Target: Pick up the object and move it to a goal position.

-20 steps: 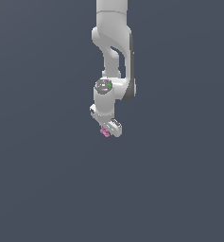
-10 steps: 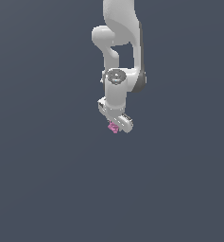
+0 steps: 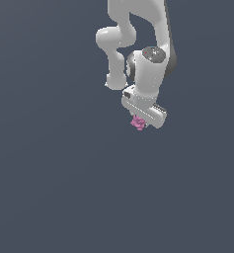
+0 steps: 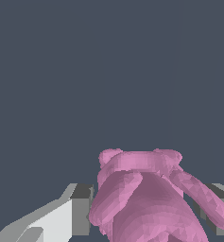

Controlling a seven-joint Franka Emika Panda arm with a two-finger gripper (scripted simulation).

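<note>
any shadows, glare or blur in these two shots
Exterior view: flat grey backdrop with no cast shadow, soft shading on the white arm, and the pink object tiny and coarse under the claw. Wrist view: no glare or blur, the object sits in the lower part of the frame with faceted edges, cropped at the border.

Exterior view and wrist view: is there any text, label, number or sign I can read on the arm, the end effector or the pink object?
None: no readable text, label, number or sign in either view.
The end effector is plain white and grey.
The pink object is bare, with no print.
A tiny reddish speck sits on the arm, too small to read as anything.
</note>
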